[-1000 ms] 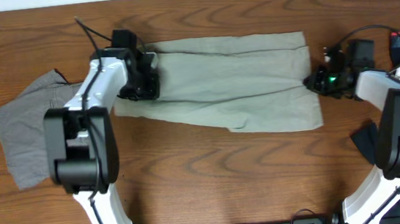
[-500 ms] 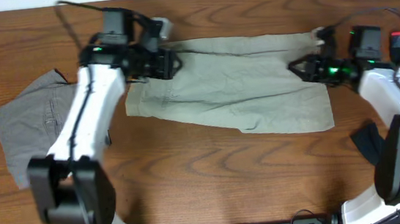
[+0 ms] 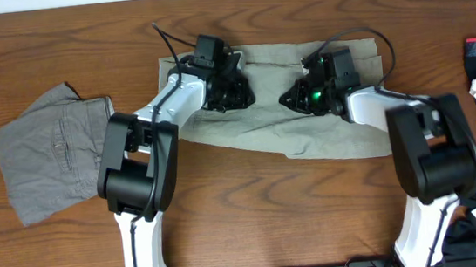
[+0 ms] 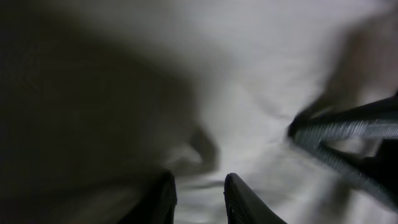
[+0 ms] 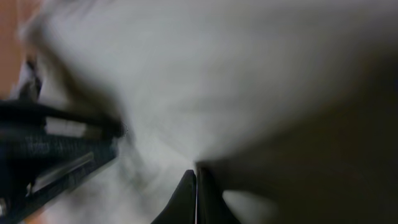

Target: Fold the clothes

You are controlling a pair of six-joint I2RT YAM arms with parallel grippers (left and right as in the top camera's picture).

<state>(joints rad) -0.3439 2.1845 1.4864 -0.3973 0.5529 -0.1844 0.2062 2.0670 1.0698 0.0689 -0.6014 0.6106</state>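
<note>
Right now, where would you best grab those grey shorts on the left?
Probably at the far right corner of the grey shorts, coming from above on their right. They lie flat on the table, so only an edge can be pinched, and that corner is the part nearest the left gripper.

L gripper (image 4: 199, 185) jaws slightly apart; R gripper (image 5: 196, 177) jaws closed

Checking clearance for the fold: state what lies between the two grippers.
Only khaki shorts fabric lies between the left gripper and right gripper, nothing on it; the overhead view shows this.
</note>
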